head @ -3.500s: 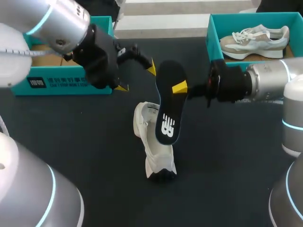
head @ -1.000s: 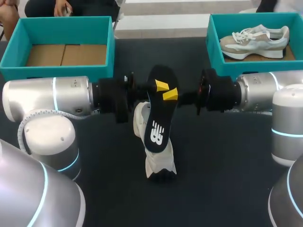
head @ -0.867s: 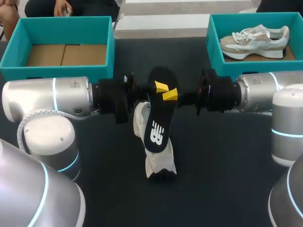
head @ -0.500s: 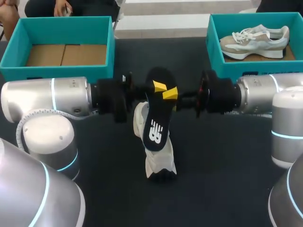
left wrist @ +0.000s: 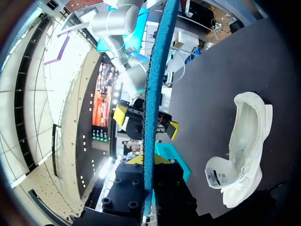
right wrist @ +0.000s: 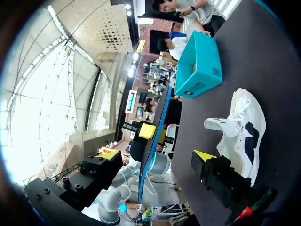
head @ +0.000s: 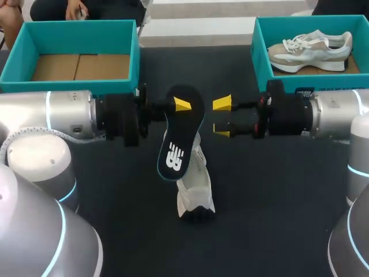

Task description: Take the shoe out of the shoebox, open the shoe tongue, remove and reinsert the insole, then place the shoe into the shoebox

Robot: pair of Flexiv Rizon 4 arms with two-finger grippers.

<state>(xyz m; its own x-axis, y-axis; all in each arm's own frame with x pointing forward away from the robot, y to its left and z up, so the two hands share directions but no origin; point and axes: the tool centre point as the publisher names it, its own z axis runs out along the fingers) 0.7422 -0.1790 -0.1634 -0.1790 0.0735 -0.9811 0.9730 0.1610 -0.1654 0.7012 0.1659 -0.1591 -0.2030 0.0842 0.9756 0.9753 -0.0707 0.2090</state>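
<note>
The left claw (head: 180, 105) is clamped on the top end of the black insole (head: 176, 141), holding it upright over the table (head: 277, 196). The white shoe (head: 195, 187) lies on the table at 6 o'clock from the insole. The right claw (head: 222, 115) stands wide and empty at 3 o'clock from the insole's top, just clear of it. An empty teal box (head: 78, 24) sits at 10 o'clock, and another box (head: 258, 55) at 2 o'clock holds a second shoe (head: 311, 47).

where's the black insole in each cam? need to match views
Head: black foam insole upright mid-table, in left tool, by white shoe.
Left wrist: insole edge-on in own tool, shoe beside.
Right wrist: insole edge-on ahead, shoe beside.
Landmark: the shoe.
</note>
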